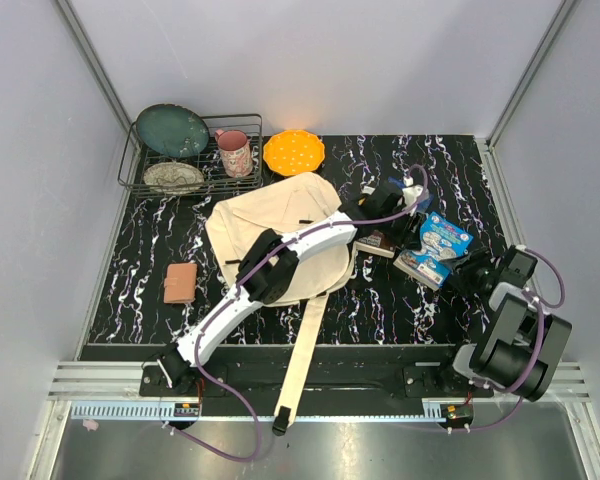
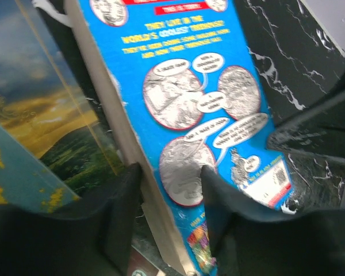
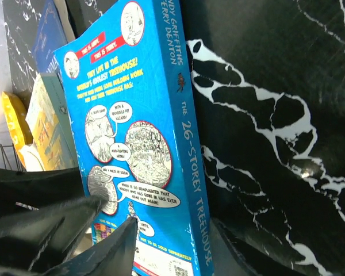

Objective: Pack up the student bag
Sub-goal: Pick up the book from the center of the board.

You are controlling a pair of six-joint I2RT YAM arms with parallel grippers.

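Note:
The cream student bag (image 1: 280, 225) lies flat mid-table, one long strap (image 1: 298, 370) trailing over the near edge. My left arm reaches across it to the right. A blue paperback (image 1: 435, 245), also in the left wrist view (image 2: 207, 103) and the right wrist view (image 3: 132, 132), lies back cover up right of the bag. My left gripper (image 1: 410, 228) (image 2: 169, 230) is shut on its page edge and back cover. My right gripper (image 1: 460, 268) (image 3: 178, 253) grips the same book at its spine end.
A second book with a landscape cover (image 2: 40, 132) lies beside the blue one, by the bag's right edge (image 1: 378, 243). A wire rack (image 1: 130, 165) with plates, a pink mug (image 1: 235, 152) and an orange plate (image 1: 293, 152) stand at the back. A brown wallet (image 1: 181, 283) lies left.

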